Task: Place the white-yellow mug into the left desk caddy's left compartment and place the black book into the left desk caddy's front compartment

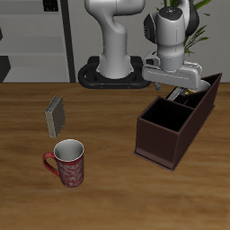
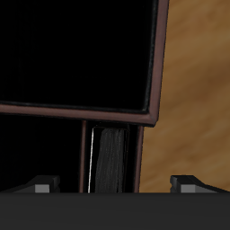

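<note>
Claw (image 1: pixel 182 85) hangs over the far, taller end of the left desk caddy (image 1: pixel 171 139), just above its rim. Wrist view: fingertips (image 2: pixel 40 185) set wide apart, nothing between them. The black book (image 2: pixel 110 162) stands upright in a narrow slot of the caddy, pale page edges along one side, not touched by the claw. Large square section beside it is dark; contents not discernible. White-yellow mug partly visible in the exterior view. On the worktop (image 1: pixel 108 117), well apart from the caddy: a red patterned mug (image 1: pixel 67 163) near the front edge, upright, and a small grey book (image 1: pixel 56 116) farther back, standing tilted
</note>
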Tool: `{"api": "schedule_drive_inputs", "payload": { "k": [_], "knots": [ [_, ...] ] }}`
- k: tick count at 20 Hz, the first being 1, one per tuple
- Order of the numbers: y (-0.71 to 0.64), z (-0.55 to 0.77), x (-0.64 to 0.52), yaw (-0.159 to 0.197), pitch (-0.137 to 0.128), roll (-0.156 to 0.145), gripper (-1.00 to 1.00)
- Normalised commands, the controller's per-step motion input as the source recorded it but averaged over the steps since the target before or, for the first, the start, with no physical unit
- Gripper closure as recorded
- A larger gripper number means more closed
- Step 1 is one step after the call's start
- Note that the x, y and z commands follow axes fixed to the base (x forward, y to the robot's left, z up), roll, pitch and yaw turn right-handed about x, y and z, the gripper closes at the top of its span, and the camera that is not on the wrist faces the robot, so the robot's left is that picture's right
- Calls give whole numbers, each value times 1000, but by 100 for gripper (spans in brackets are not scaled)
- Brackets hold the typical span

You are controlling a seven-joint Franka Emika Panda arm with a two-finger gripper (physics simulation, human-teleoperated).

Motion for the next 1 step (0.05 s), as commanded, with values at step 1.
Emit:
{"api": "schedule_drive_inputs", "payload": {
  "k": [1],
  "knots": [
    [63, 80, -187, -19, -10, 37, -100]
  ]
}}
